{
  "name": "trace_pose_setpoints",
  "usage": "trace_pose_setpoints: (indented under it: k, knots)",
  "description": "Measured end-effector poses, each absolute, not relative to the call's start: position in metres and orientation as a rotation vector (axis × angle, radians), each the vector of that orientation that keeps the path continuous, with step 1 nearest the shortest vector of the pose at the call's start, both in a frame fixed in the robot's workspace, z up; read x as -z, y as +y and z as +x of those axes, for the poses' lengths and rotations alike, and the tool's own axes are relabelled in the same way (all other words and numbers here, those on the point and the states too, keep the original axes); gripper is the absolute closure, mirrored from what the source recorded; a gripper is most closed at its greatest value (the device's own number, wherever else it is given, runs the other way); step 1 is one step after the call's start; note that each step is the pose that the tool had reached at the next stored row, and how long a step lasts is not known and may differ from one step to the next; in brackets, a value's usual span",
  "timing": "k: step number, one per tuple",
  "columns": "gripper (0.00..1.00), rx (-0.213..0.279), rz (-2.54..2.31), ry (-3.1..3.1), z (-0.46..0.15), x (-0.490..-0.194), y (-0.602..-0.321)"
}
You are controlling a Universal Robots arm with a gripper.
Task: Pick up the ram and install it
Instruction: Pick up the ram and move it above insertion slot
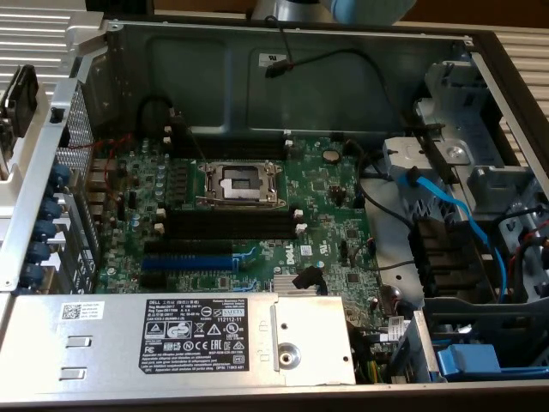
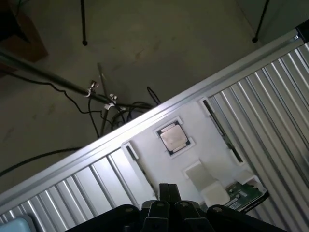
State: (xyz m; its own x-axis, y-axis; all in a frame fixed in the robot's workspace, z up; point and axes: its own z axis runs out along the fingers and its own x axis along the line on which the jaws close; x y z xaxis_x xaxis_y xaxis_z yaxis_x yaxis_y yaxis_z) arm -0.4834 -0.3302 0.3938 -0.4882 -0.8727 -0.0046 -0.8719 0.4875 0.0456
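The ram (image 2: 245, 195) stands on edge in the narrow side slots of the white tray (image 2: 154, 169), near the gripper (image 2: 169, 192) — jaws pressed together, holding nothing. It is likely light, stiff and fragile; best pinched by its top edge, off the chips. The slot walls crowd it. In the exterior view, black slots (image 1: 227, 225) sit at six o'clock from the socket (image 1: 240, 182) — open above, blue slot (image 1: 187, 262) close.

Exterior view evenly lit, case (image 1: 343, 77) corners shadowed — wrist view: dim floor (image 2: 169, 38), glaring white tray (image 2: 150, 162).
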Motion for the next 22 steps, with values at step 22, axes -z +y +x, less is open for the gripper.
trace_pose_setpoints:
  k: [22]
  knots:
    - [0.90,0.061,2.025,-2.364,-0.4835,-0.3935,-0.3301]
